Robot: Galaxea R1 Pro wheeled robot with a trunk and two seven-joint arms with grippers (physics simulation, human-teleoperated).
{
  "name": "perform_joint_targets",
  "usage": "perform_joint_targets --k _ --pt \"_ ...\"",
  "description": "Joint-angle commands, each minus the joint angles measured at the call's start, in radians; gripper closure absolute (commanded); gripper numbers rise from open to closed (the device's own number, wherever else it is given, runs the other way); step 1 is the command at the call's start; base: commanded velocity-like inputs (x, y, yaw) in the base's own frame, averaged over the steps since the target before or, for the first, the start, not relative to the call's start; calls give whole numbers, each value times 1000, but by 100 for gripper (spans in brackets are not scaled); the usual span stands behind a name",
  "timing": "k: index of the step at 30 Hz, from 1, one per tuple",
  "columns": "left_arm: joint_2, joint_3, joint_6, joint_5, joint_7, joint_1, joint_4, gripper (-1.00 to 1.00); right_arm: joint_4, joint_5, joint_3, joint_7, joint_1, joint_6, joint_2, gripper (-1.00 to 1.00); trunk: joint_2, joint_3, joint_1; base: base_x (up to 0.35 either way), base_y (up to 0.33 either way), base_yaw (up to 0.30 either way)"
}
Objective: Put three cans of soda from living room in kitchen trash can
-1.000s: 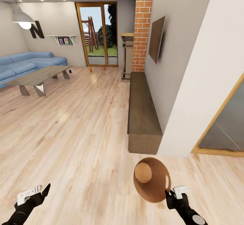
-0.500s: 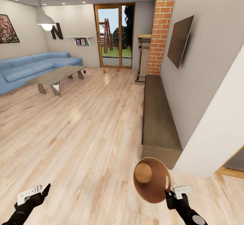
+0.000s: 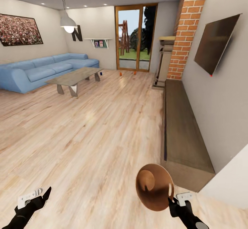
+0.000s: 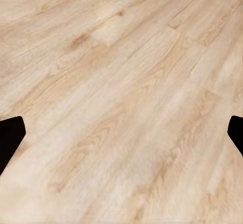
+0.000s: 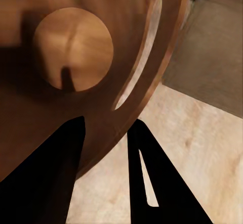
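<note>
My right gripper (image 3: pixel 171 198) is shut on the rim of the tash can (image 3: pixel 153 186), a tapered wood-brown bin held tilted with its mouth toward the camera. The right wrist view looks into the bin (image 5: pixel 76 47), with one finger inside the rim and one outside. Far off on the living room floor, near the glass doors (image 3: pixel 134 38), stand two orange cans of soda (image 3: pixel 120 73) (image 3: pixel 134 72) and a dark blue one (image 3: pixel 101 73). My left gripper (image 3: pixel 44 195) hangs open and empty over bare wood floor (image 4: pixel 121 133).
A light-blue corner sofa (image 3: pixel 41 70) and a low coffee table (image 3: pixel 74 77) stand at the left. A long dark wooden bench (image 3: pixel 182 129) runs along the right wall under a TV (image 3: pixel 215 44). A white wall corner (image 3: pixel 234 184) juts in at lower right. Open wood floor lies ahead.
The whole view has swung left, bringing in more of the sofa and the crowd photo. Both grippers keep their poses. The bin stays in the right gripper, tilted slightly differently.
</note>
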Motion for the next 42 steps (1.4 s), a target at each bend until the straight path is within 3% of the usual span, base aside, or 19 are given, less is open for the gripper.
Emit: perform_joint_targets --k 1,26,42 --pt "0 0 0 -1 0 0 0 -100 -1 -3 0 3 0 -1 0 100 0 1 0 256 233 239" --pt "0 0 1 0 -1 0 0 -100 -1 -3 0 3 0 -1 0 100 0 16 0 249 242 223" --pt "0 0 1 1 -2 0 0 -100 -1 -7 -7 3 0 -5 -2 100 0 28 0 248 245 61"
